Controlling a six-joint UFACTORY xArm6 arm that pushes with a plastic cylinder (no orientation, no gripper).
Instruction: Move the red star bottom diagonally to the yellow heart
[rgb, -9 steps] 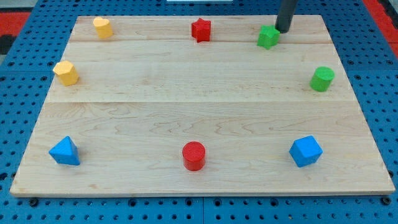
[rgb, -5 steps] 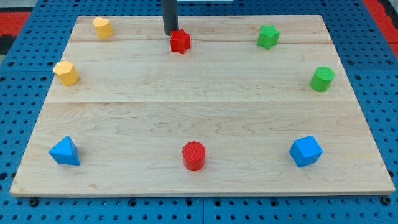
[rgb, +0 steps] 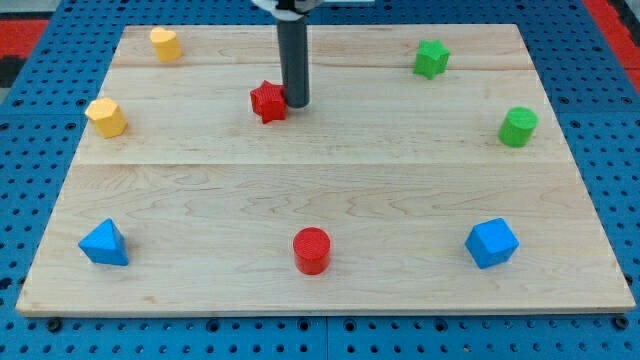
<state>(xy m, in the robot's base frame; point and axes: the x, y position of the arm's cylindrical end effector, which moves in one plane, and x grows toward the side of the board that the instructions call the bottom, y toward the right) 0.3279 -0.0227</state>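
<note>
The red star (rgb: 267, 101) lies on the wooden board (rgb: 320, 200), left of centre in the upper half. My tip (rgb: 296, 103) touches its right side. The rod rises straight up from there to the view's top. A yellow block (rgb: 165, 44) stands at the top left corner; I cannot tell if it or the other yellow block (rgb: 105, 117) at the left edge is the heart. The red star is to the right of and below the top-left yellow block, and right of and slightly above the other.
A green star (rgb: 431, 58) is at the top right, a green cylinder (rgb: 518, 127) at the right edge. A blue triangular block (rgb: 104, 243) is at the bottom left, a red cylinder (rgb: 312, 250) at bottom centre, a blue block (rgb: 491, 242) at bottom right.
My tip swept left from the green star, reached the red star and pushed it down and to the left, from the top strip into the board's second strip.
</note>
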